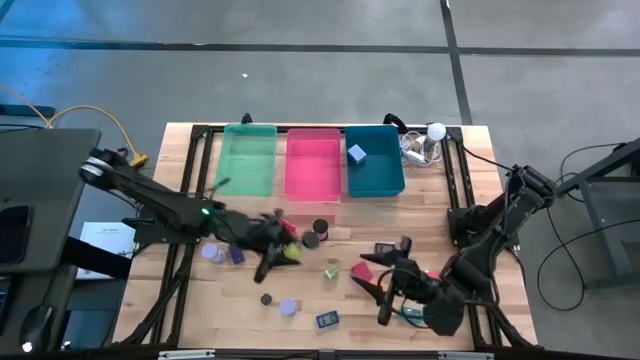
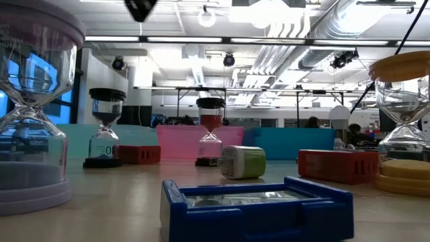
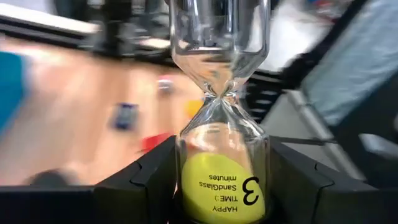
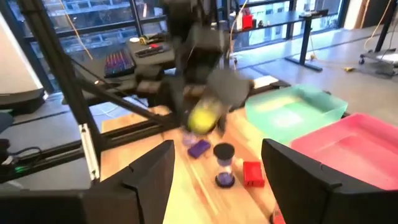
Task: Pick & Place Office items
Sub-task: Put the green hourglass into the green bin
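**Yellow sandglass being carried by the left arm**

A clear glass sandglass with a yellow cap (image 3: 222,186) is being gripped sideways by the left gripper (image 1: 280,246) over the middle of the bench (image 1: 180,315), clear of the pieces below, presumably for carrying to a bin. The right gripper (image 1: 385,290) is being held open and empty just right of the bench's middle. Scattered blocks and timers are lying between; a black-capped sandglass (image 1: 320,227) is standing in the way before the pink plastic bin (image 1: 314,165) at the far edge.

Far row, left to right: green bin (image 1: 248,158), pink bin (image 1: 313,163), teal bin (image 1: 375,160); near centre, yellow-capped sandglass (image 3: 222,190) with black lettering.
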`<state>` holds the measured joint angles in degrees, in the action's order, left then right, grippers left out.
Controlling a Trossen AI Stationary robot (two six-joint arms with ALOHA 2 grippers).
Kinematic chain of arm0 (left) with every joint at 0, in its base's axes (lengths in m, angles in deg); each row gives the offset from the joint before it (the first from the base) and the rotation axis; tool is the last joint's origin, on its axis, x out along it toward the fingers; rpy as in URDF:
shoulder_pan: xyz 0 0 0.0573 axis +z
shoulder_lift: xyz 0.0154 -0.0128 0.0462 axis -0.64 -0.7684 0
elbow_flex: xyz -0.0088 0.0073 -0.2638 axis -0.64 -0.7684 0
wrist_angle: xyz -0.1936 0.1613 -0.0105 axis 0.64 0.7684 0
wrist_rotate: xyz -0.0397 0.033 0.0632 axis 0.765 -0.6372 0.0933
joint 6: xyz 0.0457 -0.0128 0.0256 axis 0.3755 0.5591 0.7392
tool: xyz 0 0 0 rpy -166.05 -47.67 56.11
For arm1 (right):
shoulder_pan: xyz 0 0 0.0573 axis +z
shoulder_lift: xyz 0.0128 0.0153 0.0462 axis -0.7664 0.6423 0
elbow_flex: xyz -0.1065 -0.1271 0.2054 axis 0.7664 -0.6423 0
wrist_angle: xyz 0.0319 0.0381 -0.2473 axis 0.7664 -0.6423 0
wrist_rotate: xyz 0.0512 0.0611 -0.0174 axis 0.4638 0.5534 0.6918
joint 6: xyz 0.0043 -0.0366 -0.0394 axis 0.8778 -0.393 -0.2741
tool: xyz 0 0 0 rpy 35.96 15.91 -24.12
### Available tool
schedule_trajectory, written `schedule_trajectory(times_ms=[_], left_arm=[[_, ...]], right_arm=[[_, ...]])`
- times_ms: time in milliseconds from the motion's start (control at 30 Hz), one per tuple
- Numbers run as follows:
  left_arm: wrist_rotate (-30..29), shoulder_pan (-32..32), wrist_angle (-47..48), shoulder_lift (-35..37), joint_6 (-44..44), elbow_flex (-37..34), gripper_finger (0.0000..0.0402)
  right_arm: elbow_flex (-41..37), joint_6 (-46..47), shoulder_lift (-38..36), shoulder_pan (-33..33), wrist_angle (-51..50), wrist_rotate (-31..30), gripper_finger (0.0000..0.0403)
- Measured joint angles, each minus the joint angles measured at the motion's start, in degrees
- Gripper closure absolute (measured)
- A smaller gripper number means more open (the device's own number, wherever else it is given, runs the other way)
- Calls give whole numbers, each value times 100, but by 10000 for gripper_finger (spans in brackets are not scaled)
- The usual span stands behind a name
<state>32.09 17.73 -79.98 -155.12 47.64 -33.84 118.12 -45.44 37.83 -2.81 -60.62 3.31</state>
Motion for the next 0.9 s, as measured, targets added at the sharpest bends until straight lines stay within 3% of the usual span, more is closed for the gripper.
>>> schedule_trajectory(times_ms=[233,500,633,900], left_arm=[[-1128,372,2324,1503,-337,2,201],[-1294,1373,3972,2124,-750,2,201],[-865,2021,4307,2074,-770,2,201],[558,3760,4901,1812,-768,3,202]], right_arm=[[0,468,135,84,-418,346,172],[-4,440,292,-217,-415,1052,172],[-4,488,333,-384,-383,1190,172],[-4,494,336,-590,-291,1676,172]])
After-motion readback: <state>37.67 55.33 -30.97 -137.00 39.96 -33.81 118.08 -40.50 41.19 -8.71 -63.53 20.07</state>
